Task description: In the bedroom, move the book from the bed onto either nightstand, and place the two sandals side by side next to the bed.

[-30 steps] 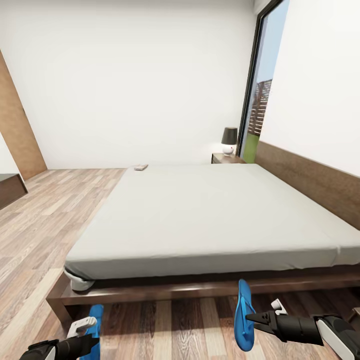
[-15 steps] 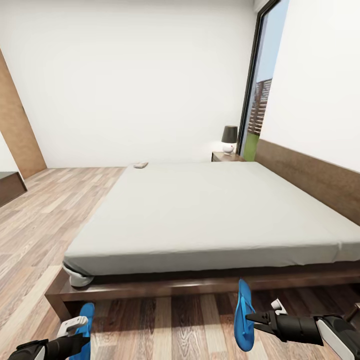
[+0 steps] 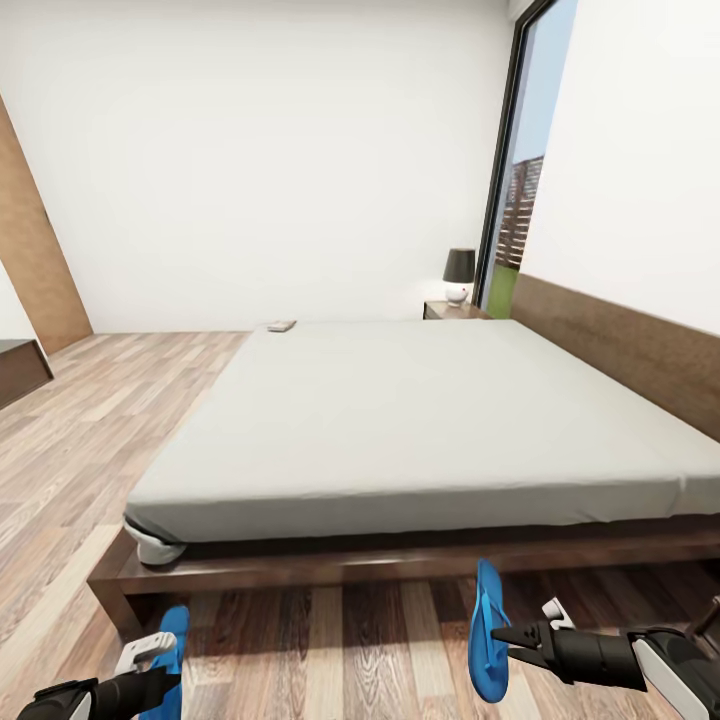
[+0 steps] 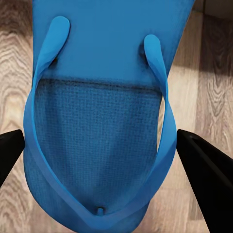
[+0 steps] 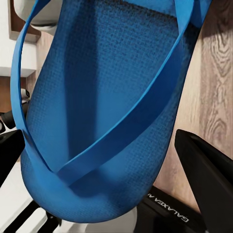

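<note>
Both sandals off the floor, near side of the bed [image 3: 420,420]: right sandal [image 3: 487,632] pinched in the right tool [image 3: 503,635], sole on edge; left sandal [image 3: 168,645] pinched in the left tool [image 3: 160,672] (mostly hidden behind the tool). Book [image 3: 281,326] lies flat at the bed's far corner. Nightstand [image 3: 452,311] beyond the bed's head end, lamp [image 3: 459,276] on it. Wood floor [image 3: 90,420] around the bed.
</note>
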Controlling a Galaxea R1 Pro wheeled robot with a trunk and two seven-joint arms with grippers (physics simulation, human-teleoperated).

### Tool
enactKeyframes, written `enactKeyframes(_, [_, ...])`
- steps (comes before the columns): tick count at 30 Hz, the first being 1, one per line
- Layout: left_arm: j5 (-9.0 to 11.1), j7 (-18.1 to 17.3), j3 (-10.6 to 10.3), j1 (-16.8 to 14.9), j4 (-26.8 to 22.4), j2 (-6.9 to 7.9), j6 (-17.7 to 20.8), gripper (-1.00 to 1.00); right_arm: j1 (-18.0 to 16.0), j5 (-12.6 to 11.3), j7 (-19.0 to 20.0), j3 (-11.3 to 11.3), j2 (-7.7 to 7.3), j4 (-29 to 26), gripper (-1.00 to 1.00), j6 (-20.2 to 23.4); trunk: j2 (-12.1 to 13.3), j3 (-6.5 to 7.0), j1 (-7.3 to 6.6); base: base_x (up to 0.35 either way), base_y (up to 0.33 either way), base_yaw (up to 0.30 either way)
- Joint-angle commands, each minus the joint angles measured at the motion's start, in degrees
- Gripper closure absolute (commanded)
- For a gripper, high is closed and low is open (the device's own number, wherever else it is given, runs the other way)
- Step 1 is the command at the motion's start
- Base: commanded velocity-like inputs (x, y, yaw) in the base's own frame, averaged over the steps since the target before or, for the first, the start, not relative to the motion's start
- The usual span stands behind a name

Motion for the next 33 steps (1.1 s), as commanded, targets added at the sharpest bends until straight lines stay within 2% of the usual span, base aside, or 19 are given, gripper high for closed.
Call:
enactKeyframes(1, [-0.3,-0.4,0.5,0.0,-0.1,-0.05,0.4,1.0,-0.1,-0.5,0.0,0.2,-0.06,0.0,1.0,0.4,-0.4,-0.24,0.22,0.0,0.0,0.0])
enactKeyframes(33, [-0.3,-0.2,0.3,0.0,-0.1,-0.14,0.4,1.0,0.0,-0.4,-0.1,0.2,-0.06,0.0,1.0,0.4,-13.3,-5.99,7.24,0.0,0.0,0.0])
